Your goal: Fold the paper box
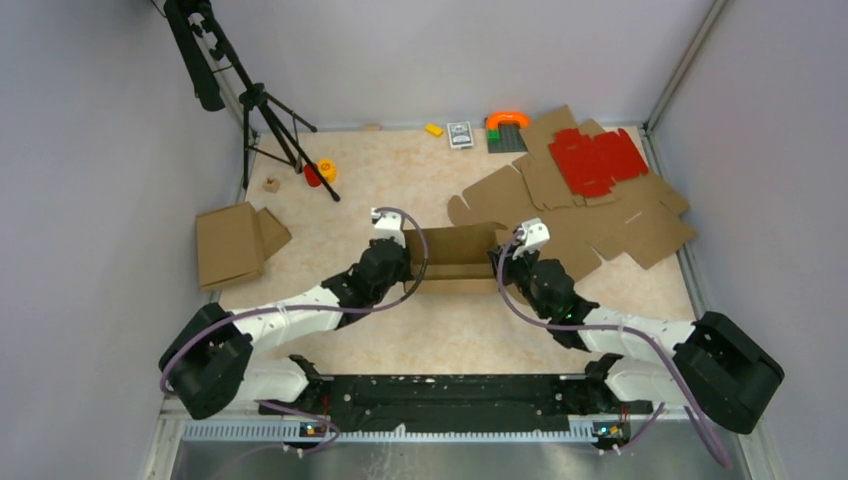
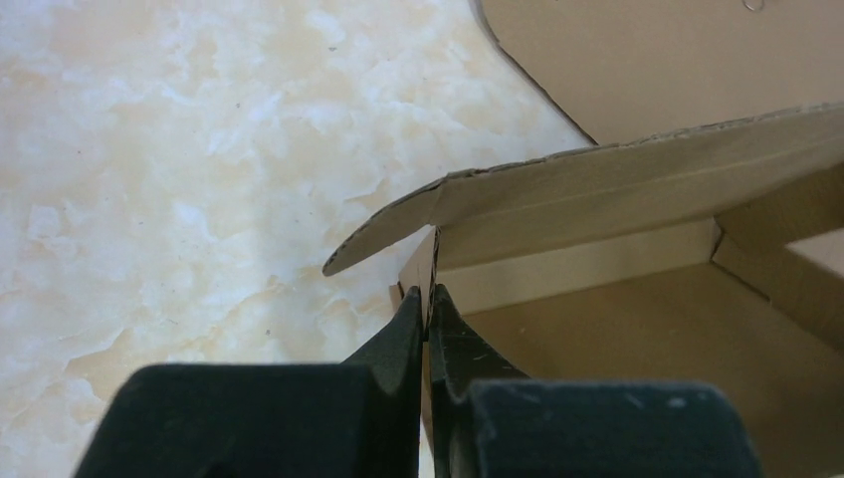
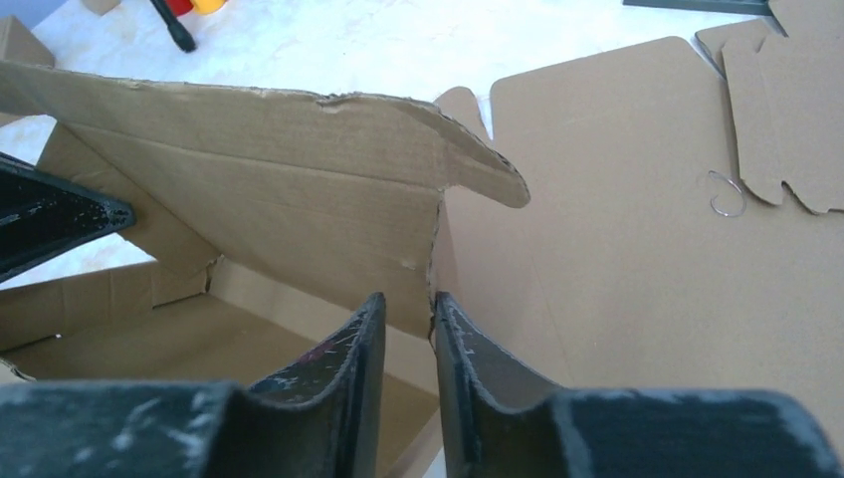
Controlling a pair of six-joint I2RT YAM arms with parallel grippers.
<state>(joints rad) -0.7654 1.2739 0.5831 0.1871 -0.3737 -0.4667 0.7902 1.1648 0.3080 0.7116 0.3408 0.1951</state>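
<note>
The paper box (image 1: 455, 250) is a brown cardboard die-cut, partly folded into a tray with its back wall raised, in the middle of the table between my two grippers. My left gripper (image 1: 408, 264) is shut on the box's left side wall; in the left wrist view the fingertips (image 2: 428, 299) pinch the upright edge at the corner under the wall's rounded tab (image 2: 637, 189). My right gripper (image 1: 503, 262) is at the box's right end. In the right wrist view its fingers (image 3: 408, 304) stand a little apart at the right corner crease below the raised wall (image 3: 259, 169).
Flat brown cardboard sheets (image 1: 620, 225) lie back right of the box, with a red die-cut sheet (image 1: 597, 158) on top. A folded cardboard box (image 1: 232, 243) sits at the left. A tripod (image 1: 265, 110) and small toys (image 1: 321, 172) stand at the back. A wire ring (image 3: 727, 194) lies on a sheet.
</note>
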